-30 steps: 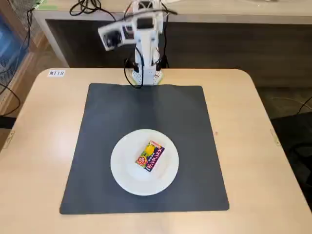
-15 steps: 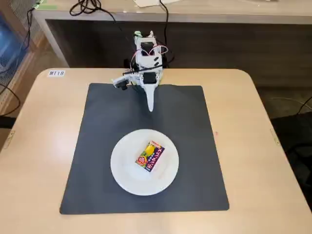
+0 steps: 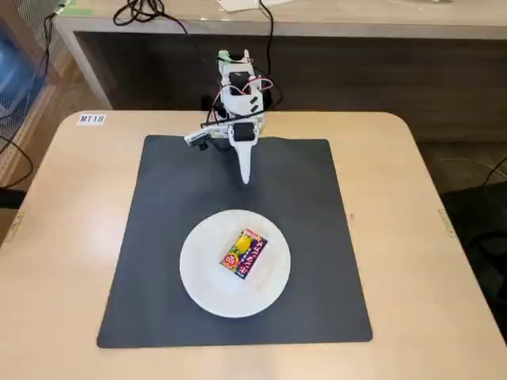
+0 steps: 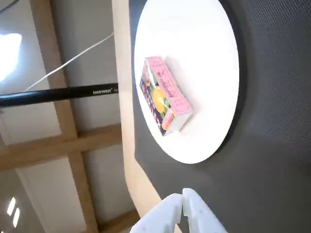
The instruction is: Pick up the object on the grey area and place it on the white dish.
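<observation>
On the plate, near its middle, I see the box lying flat with its printed yellow and red face up, turned at a slant in the fixed view. The plate sits on the mat, toward the mat's near edge, and the mat covers less than half of the beige table. The wrist view shows the same: the box rests on the white plate, a pink side and the yellow-printed top showing, with the dark mat around the plate and the table's pale edge beside it. My arm stands folded at the far edge of the mat, and the gripper points down over the mat's far half, well apart from the plate and box. It holds nothing; in the wrist view the two white fingers meet at their tips with no gap that I can make out, so I read the gripper as closed and empty. A small label is stuck at the table's far left corner in the fixed view, and cables lie on the counter behind the arm.
</observation>
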